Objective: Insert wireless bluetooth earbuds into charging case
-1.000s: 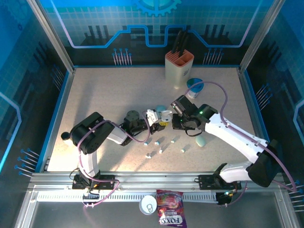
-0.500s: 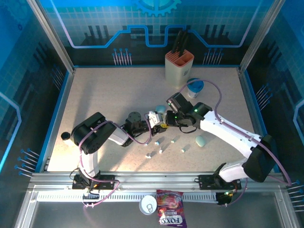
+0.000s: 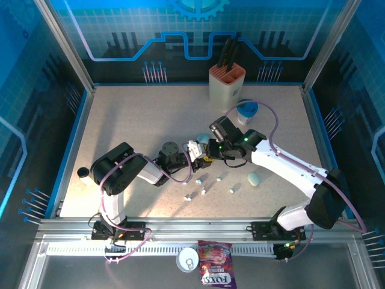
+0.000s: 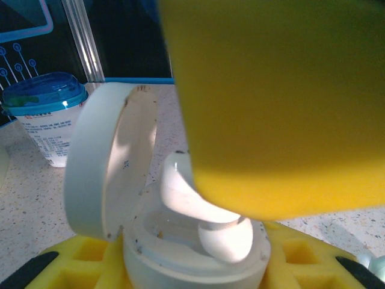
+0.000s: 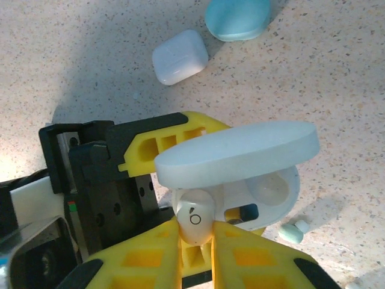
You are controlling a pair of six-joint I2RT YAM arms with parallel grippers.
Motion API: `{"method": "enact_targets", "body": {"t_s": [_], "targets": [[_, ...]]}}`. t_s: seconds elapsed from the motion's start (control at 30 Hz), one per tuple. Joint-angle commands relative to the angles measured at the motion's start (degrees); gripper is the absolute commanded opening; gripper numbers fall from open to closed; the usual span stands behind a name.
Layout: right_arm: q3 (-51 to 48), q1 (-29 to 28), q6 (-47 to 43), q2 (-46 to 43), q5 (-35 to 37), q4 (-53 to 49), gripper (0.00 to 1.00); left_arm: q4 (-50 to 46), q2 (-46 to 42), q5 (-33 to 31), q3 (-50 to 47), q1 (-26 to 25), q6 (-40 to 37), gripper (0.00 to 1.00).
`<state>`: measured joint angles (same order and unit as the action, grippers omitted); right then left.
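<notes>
My left gripper point(image 3: 194, 150) is shut on a white round charging case point(image 4: 180, 253), whose lid point(image 4: 102, 168) stands open. Its yellow fingers point(image 5: 159, 141) clasp the base from both sides. My right gripper point(image 5: 194, 233) is shut on a white earbud point(image 5: 194, 218) and holds it at the case's left socket, under the raised lid point(image 5: 240, 153). In the left wrist view the earbud point(image 4: 225, 238) rests in the case's well beneath the right gripper's yellow finger point(image 4: 271, 108). Several loose earbuds point(image 3: 203, 191) lie on the table in front of the grippers, among them a pale blue one point(image 5: 293, 231).
A knife block point(image 3: 226, 84) and a blue-lidded cup point(image 3: 246, 110) stand at the back. A pale blue case point(image 3: 254, 179) lies to the right under the right arm. A small white case point(image 5: 179, 57) and another pale blue case point(image 5: 237, 18) lie behind the grippers.
The right gripper has moved left with the earbud and met the open case in the left gripper. The left arm has barely moved.
</notes>
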<state>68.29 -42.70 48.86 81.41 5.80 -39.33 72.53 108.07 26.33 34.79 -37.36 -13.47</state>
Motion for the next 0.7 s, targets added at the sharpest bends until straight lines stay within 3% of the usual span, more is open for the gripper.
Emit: {"method": "enact_targets", "body": {"t_s": [0.0,0.67], "targets": [[-1.0,0.05,0.81,0.81,-1.04,1.24,0.19,2.78,0.65,0.18,1.34,-0.85,0.44,0.35],[-4.66,1.39,1.27,0.16,0.21,3.01,0.19,2.79,-0.05,-0.32,0.8,-1.02,0.38,0.35]]}}
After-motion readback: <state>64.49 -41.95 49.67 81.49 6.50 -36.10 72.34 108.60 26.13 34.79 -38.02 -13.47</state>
